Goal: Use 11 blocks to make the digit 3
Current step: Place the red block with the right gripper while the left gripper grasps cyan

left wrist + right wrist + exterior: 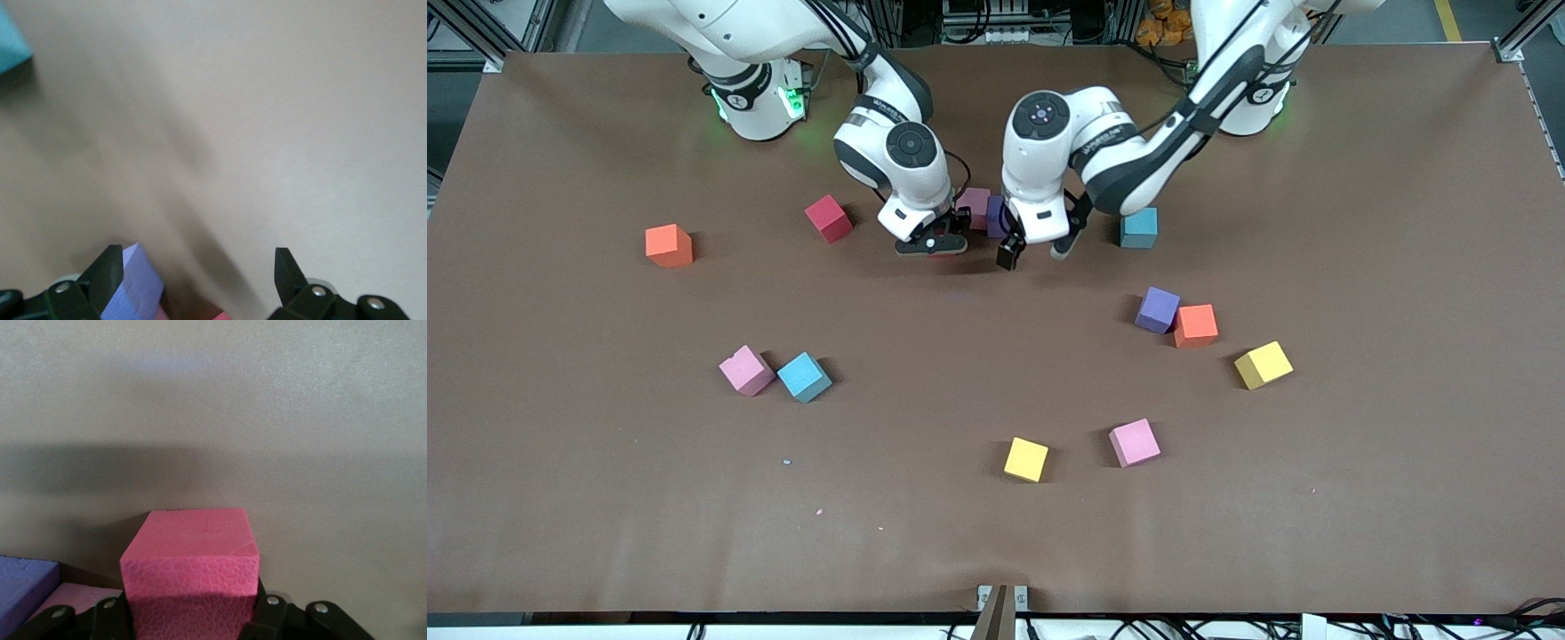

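- Held block: my right claw (193,623) is clenched on a deep pink block (190,570); the right wrist view shows the block seated between the fingers, its top face level. In the front view the claw (930,242) sits low over the counter (996,533) at mid-width, toward the robots' bases, and hides the block.
- Started cluster: a pale pink block (974,206) and a purple block (996,216) sit side by side on the counter, partly hidden between the two claws. The right wrist view shows the same pair, purple (23,590) and pale pink (77,599), just beside the held block and lower than its top face.
- Deciding relation: the held block lies just beside the cluster, on the side nearer the front camera. I judge the coming move a short set-down against those two blocks, and the right arm alone is placed to do it.
- Left claw (1033,252): released, fingers spread wide with nothing between them, moving low beside the cluster.
- Loose blocks, outward: red (828,218), teal (1139,228), purple (1157,309) touching orange (1195,325), orange (669,245), pink (746,370) beside light blue (804,377), pink (1135,442).
- Not for the digit: two yellow blocks (1263,364), (1026,460).
- Progress, in my judgement: early; most blocks are unplaced.
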`<state>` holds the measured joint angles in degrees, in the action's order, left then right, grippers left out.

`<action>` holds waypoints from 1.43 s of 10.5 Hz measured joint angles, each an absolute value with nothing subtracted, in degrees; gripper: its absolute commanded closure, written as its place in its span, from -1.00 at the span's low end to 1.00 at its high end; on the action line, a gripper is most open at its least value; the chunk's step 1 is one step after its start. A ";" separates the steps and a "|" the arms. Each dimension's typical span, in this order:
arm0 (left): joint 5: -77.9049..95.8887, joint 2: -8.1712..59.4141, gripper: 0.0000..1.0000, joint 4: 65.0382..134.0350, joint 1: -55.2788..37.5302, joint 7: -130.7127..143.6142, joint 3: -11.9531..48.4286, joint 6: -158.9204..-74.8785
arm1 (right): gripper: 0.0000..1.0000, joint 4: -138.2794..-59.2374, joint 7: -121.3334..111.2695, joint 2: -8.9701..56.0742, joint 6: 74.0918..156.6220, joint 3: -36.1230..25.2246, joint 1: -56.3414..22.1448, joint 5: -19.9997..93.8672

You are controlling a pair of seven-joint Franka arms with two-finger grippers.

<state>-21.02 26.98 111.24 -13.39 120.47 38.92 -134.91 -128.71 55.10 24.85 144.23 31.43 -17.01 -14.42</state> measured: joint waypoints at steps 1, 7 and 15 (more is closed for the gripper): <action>-21.01 26.98 -1.00 110.39 -12.70 116.43 38.33 -134.60 | 0.96 -128.76 55.68 24.83 144.32 31.43 -17.01 -14.39; -20.28 26.99 -1.00 104.35 -11.68 93.53 33.84 -130.62 | -1.00 -128.85 56.29 24.75 142.84 31.50 -17.08 -14.29; -20.26 26.40 -1.00 103.64 -10.79 72.15 31.27 -120.07 | -1.00 -127.49 56.34 16.18 138.49 31.69 -16.66 -14.24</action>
